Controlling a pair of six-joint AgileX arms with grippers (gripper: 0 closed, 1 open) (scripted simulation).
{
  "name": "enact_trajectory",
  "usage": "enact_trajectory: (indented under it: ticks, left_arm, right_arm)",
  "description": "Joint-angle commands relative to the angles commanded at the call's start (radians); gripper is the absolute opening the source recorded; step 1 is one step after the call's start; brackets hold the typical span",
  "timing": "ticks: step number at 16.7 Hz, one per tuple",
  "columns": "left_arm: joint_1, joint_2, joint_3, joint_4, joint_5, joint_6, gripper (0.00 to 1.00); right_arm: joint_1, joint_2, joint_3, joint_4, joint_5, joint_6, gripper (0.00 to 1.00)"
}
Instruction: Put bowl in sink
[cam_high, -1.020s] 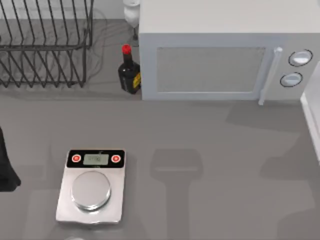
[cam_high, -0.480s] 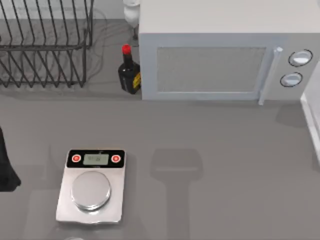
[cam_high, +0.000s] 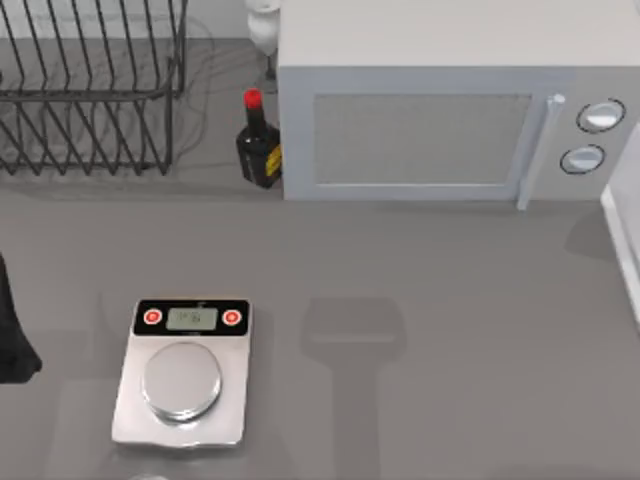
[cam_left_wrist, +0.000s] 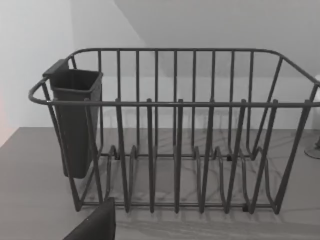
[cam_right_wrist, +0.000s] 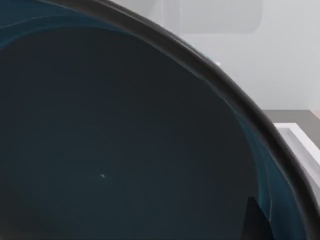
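Apparently the bowl is up in the air on the right side. The right wrist view looks straight into its dark teal inside, with the thin dark rim curving across. Beyond this rim I see the white edge of the sink, near but a little lower. So I judge that the right arm carries the bowl. Whether its end effector is clamped on the bowl, I cannot tell.

What has changed during the last second is only the shadows on the grey bench. A wide shadow lay before the microwave. It has slid toward the right, and now only a small patch stays near the sink's rim. I understand from this that the bowl travels to the sink and is almost over it. What remains, in my opinion, is to bring it fully above the basin, to lower it and to let it go.

Nothing else has moved. The scale sits at the near left with its round steel plate bare. The dark bottle stands just beside the microwave. The left arm waits at the left edge of the bench. Its camera faces the dish rack and the cutlery cup. The state of its end effector I cannot tell either.
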Motion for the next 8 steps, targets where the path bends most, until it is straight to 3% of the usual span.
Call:
enact_trajectory:
  ticks: [8]
  left_arm:
    - [0.0,0.0,0.0,0.0,0.0,0.0,1.0]
  right_arm:
    - [0.0,0.0,0.0,0.0,0.0,0.0,0.6]
